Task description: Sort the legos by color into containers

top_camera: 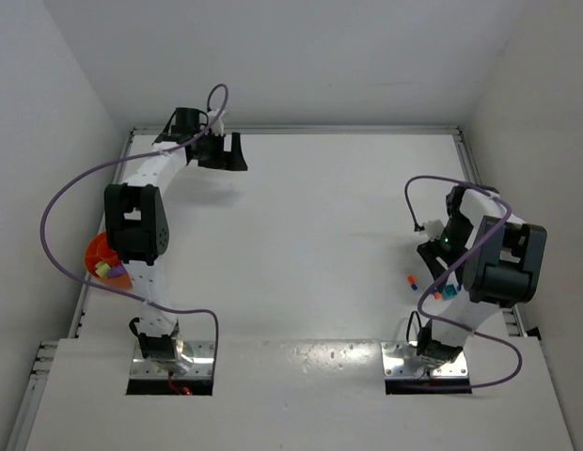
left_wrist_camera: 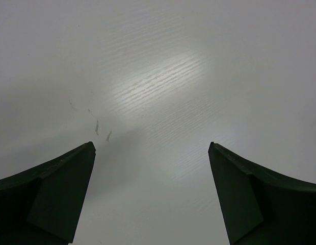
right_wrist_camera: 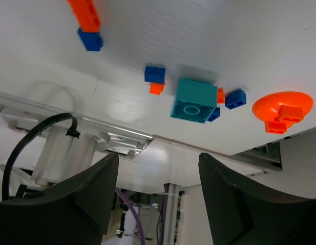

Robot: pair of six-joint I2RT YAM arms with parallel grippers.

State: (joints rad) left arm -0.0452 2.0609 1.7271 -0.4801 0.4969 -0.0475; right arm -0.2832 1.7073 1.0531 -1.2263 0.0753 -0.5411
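The orange bowl [top_camera: 99, 252] sits at the table's left edge, partly hidden under my left arm, with lime green and purple legos [top_camera: 105, 271] in it. My left gripper [top_camera: 222, 150] is open and empty at the far left; its wrist view [left_wrist_camera: 152, 145] shows only bare table. My right gripper [top_camera: 431, 258] is open and empty [right_wrist_camera: 158, 155] just above a cluster of legos: a teal brick [right_wrist_camera: 193, 100], an orange-and-blue stack [right_wrist_camera: 86, 20], a blue brick [right_wrist_camera: 154, 73], a small orange brick [right_wrist_camera: 157, 88] and another blue brick [right_wrist_camera: 235, 98]. The stack [top_camera: 411, 280] and the teal brick [top_camera: 449, 291] also show from above.
A small orange round piece [right_wrist_camera: 283, 107] with an orange brick on it lies beside the cluster, near the table's front right edge. White walls close in the table at the left, back and right. Purple cables loop from both arms.
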